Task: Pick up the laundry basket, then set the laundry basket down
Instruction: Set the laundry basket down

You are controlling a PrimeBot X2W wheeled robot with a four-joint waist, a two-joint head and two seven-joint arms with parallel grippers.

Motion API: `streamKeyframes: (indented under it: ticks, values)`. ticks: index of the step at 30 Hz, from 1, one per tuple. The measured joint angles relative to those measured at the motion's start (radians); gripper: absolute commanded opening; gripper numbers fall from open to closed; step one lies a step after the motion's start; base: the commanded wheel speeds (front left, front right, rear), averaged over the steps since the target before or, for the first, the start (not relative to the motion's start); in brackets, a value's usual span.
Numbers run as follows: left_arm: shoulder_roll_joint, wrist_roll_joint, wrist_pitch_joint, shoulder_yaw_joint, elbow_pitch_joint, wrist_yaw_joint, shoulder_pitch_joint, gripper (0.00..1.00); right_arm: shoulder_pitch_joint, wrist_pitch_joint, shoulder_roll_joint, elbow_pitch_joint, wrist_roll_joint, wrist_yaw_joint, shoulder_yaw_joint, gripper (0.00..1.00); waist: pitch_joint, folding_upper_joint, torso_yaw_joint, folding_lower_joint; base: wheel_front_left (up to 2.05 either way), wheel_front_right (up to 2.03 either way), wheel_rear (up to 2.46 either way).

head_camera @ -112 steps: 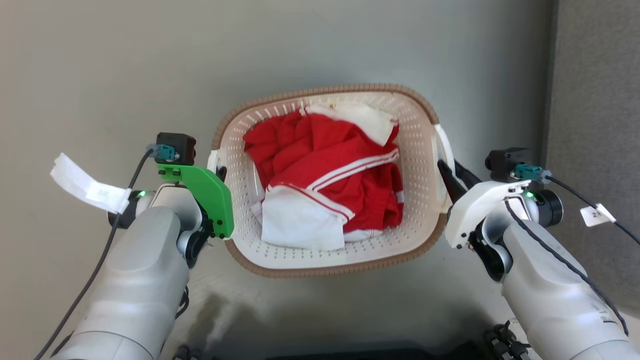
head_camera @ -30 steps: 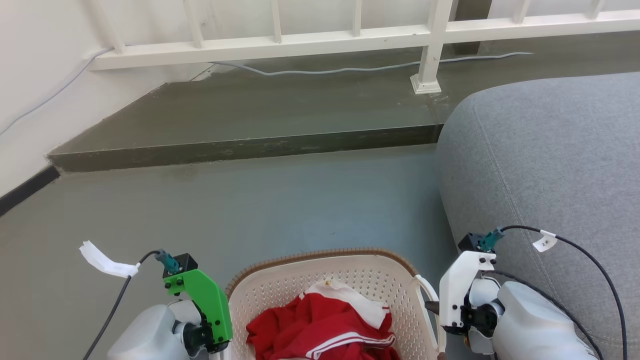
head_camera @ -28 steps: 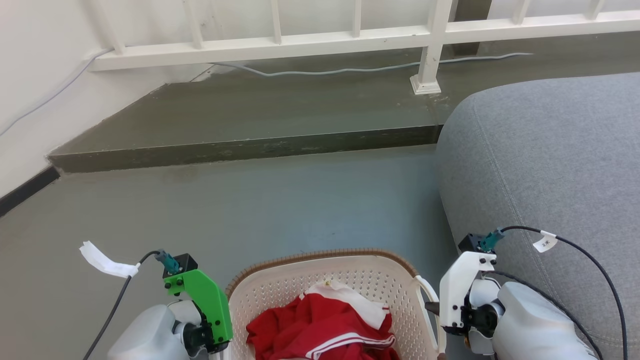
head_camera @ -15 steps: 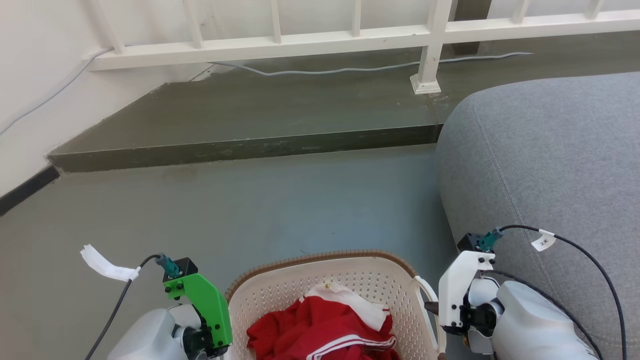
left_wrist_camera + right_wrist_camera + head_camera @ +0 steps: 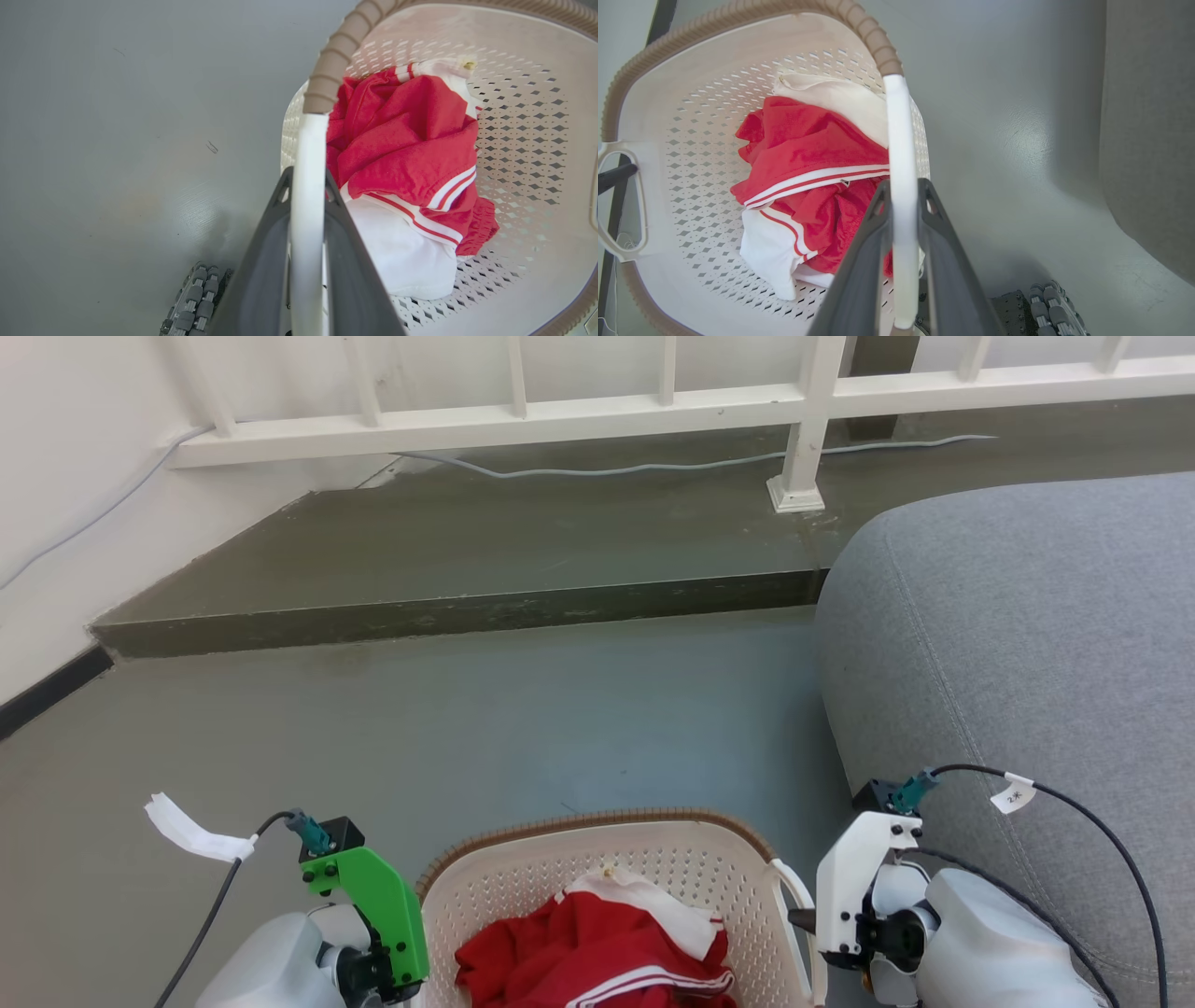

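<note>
The laundry basket (image 5: pixel 597 819) is cream-white and perforated with a brown woven rim, and sits at the bottom middle of the head view with red and white clothes (image 5: pixel 597 947) inside. In the left wrist view my left gripper (image 5: pixel 307 179) is shut on the basket's white side handle (image 5: pixel 306 140). On the other side, my right gripper (image 5: pixel 903 186) is shut on the opposite white handle (image 5: pixel 899 130). In the head view the green left wrist mount (image 5: pixel 373 905) and the white right wrist mount (image 5: pixel 845 877) flank the basket. Both wrist views show the basket (image 5: pixel 528 116) held over the grey floor.
A grey cushioned seat (image 5: pixel 1027 635) fills the right side, close to my right arm. Ahead lie open grey floor (image 5: pixel 523 709), a low dark step (image 5: pixel 448 611) and a white railing (image 5: pixel 803 429) with a cable. My base wheels (image 5: pixel 196 298) show below the basket.
Since 3.7 s ago the camera has swung from looking down into the basket to the floor ahead. Over the last second the basket and both wrists sank slightly in the view, grips unchanged.
</note>
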Motion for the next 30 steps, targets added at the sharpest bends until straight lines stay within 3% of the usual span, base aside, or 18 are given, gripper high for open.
streamKeyframes:
  ticks: [15,30]
  values:
    - [0.002,0.003,-0.053,-0.008,-0.016,0.000,0.001,0.00,0.004,-0.005,-0.001,-0.025,0.019,-0.028,0.009,0.00,0.042,0.0000,-0.005,0.0000,0.00,0.00,0.00]
    - [0.003,0.053,-0.206,-0.034,-0.065,0.035,-0.066,0.00,-0.020,-0.181,-0.004,-0.074,-0.004,-0.053,0.009,0.00,0.205,0.0000,-0.004,0.0001,0.00,0.00,0.00]
